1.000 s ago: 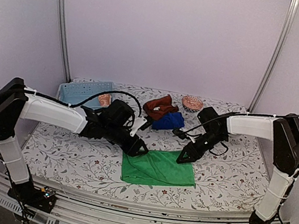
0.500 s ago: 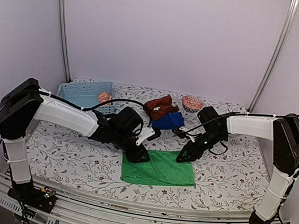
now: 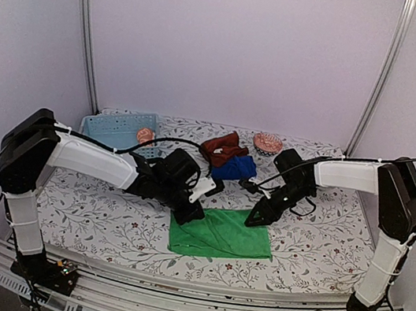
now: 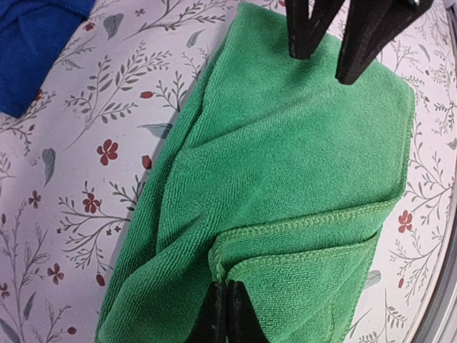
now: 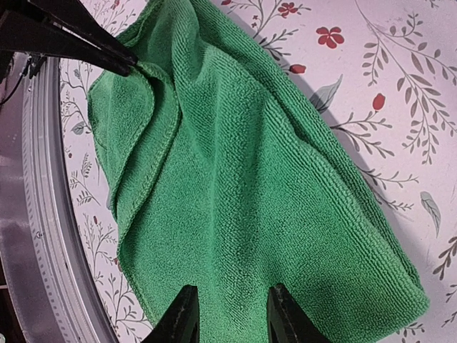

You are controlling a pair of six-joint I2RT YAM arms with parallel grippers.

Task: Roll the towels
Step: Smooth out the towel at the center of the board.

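Top view: over the last second the left gripper (image 3: 188, 214) had come down and closed on the far-left corner of the plain green terry towel (image 3: 226, 237) at the middle of the floral-print table (image 3: 102, 218). Rolling was judged barely begun.

Left wrist view: the fingers were clenched on the hem.

Right wrist view: the right gripper (image 5: 233, 289) stood released over the towel, inside its far edge.

No legible markings.

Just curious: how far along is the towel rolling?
Possibly done: the orange patterned cloth sits in the light blue plastic basket, too small to judge. In hand: left hand pinches the flat green towel's edge, right hand open over it. Remaining: the deep blue towel and rust-brown towel lie heaped, unrolled.
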